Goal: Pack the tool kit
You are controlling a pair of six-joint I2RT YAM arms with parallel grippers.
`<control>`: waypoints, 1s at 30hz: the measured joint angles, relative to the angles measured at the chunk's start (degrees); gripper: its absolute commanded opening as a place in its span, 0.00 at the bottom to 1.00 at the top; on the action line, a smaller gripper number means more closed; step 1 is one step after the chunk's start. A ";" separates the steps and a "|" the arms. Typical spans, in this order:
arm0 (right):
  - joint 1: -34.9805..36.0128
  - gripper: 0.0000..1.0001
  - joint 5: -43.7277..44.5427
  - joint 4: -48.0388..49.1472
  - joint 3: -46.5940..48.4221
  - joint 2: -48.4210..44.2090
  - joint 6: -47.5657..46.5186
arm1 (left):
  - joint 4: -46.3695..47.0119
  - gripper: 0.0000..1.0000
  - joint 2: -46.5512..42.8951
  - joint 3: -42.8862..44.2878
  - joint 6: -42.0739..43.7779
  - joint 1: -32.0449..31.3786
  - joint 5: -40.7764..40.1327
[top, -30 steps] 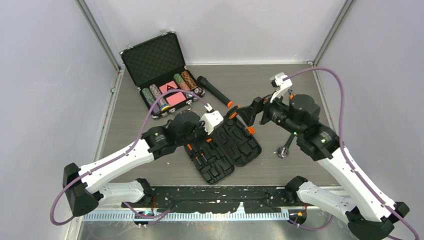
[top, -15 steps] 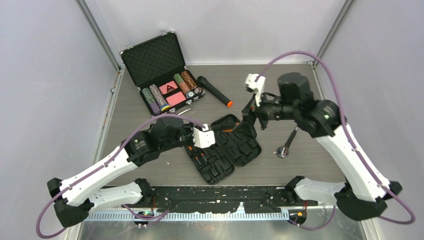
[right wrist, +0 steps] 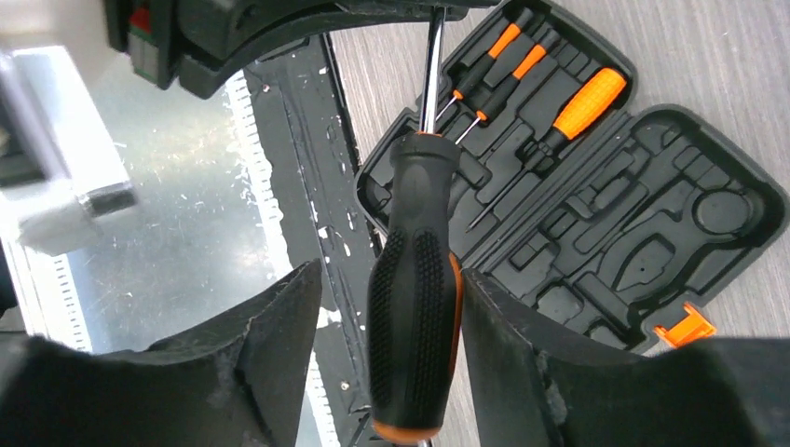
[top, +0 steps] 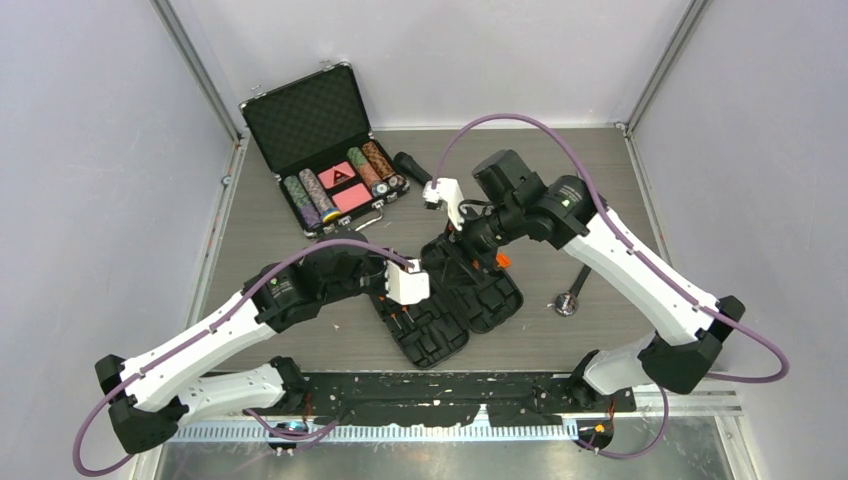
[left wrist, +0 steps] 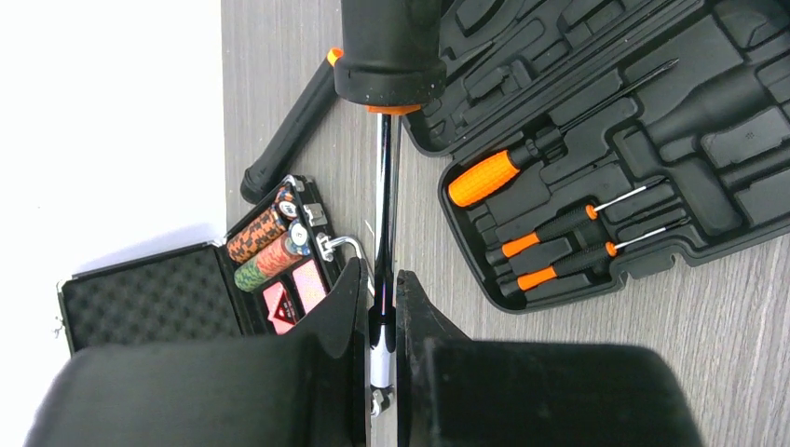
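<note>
The tool kit case [top: 470, 300] lies open on the table, with an orange-handled screwdriver [left wrist: 483, 177] and two small ones [left wrist: 550, 244] in its slots. My left gripper [left wrist: 379, 317] is shut on the metal shaft [left wrist: 382, 205] of a large black-and-orange screwdriver held above the case's edge. My right gripper [right wrist: 391, 279] stands around that screwdriver's handle [right wrist: 415, 307]. One finger touches the handle and a gap shows on the other side. The case [right wrist: 606, 214] and its orange latch [right wrist: 685, 331] lie below.
A foam-lined poker chip case [top: 325, 150] stands open at the back left, with a black flashlight [top: 408, 163] beside it. A loose black tool [top: 573, 292] lies right of the kit. The metal rail [top: 400, 425] runs along the near edge.
My right arm has swung left from the table's right side to the screwdriver handle, and its jaws have narrowed around it. The left gripper has kept hold of the shaft.
</note>
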 measured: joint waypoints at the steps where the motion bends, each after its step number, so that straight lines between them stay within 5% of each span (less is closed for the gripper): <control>1: 0.33 0.44 0.09 -0.28 0.02 0.68 -0.26 | 0.00 0.00 0.00 0.00 0.31 0.00 -0.02; 4: 0.94 0.09 0.90 -1.14 0.11 2.62 -0.17 | -0.33 0.00 0.00 -0.02 0.76 -0.07 -0.04; 6: 0.92 0.06 0.85 -1.53 0.13 3.45 -0.48 | -0.63 0.07 -0.02 -0.17 0.79 -0.04 -0.22; 11: 1.53 0.06 2.91 0.07 -1.38 3.85 1.29 | 1.27 0.64 -0.02 -2.23 -1.60 -0.09 -3.50; 14: 1.77 0.05 6.25 4.04 -6.80 3.04 5.03 | 1.53 0.83 0.04 -2.58 -6.12 -0.13 -7.39; 21: 3.69 0.05 18.67 19.65 -27.82 0.85 21.49 | 2.12 0.91 0.02 -4.74 -22.62 1.29 -13.90; 30: 9.64 0.05 28.74 43.95 -47.28 -4.61 37.62 | 1.51 0.92 -7.50 -12.96 -58.38 13.38 -15.52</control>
